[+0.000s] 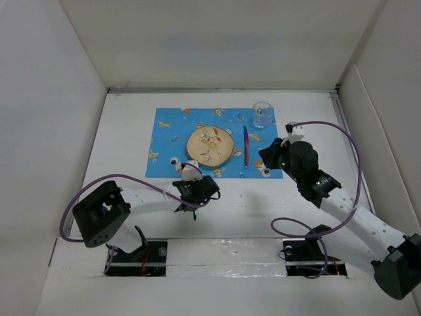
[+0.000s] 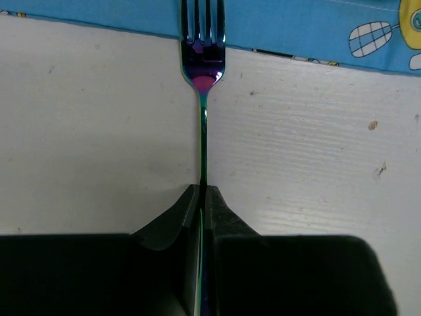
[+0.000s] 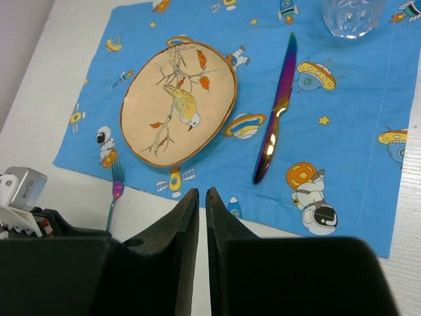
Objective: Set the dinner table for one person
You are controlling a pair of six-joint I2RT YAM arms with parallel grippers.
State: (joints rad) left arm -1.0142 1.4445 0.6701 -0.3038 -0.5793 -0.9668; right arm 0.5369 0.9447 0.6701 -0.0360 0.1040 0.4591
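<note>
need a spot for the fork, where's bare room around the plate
Free: the placemat strip left of the plate, and bare dinner table beyond the placemat's left edge. Crowded: right of the plate, with knife, glass and the right tool.

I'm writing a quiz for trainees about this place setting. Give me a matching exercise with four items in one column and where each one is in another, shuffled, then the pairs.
1 plate
2 knife
3 glass
4 fork

A clamped in the left fingers, tines at the placemat's near edge
B far right corner of the placemat
C middle of the placemat
D on the placemat, right of the plate

Pairs: 1-C, 2-D, 3-B, 4-A
</note>
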